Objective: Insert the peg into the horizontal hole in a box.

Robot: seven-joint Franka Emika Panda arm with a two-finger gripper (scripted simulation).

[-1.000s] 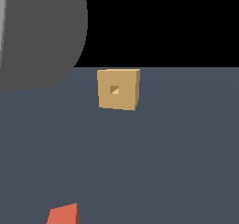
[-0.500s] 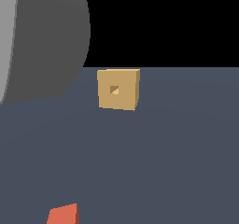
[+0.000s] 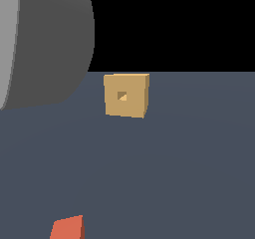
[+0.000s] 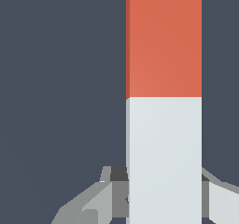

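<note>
Your gripper [image 4: 164,204] straddles the pale end of the peg [image 4: 164,101], a grey finger [image 4: 100,202] on each side of the bar; whether they press it you cannot tell. On the exterior view, the peg's orange-red end [image 3: 67,228] shows at the near edge, left of centre. Farther back stands the box [image 3: 126,95], its hole [image 3: 122,96] dark and unfilled, well apart from the peg. Both sit on the slate-blue surface [image 3: 189,158], with black beyond.
</note>
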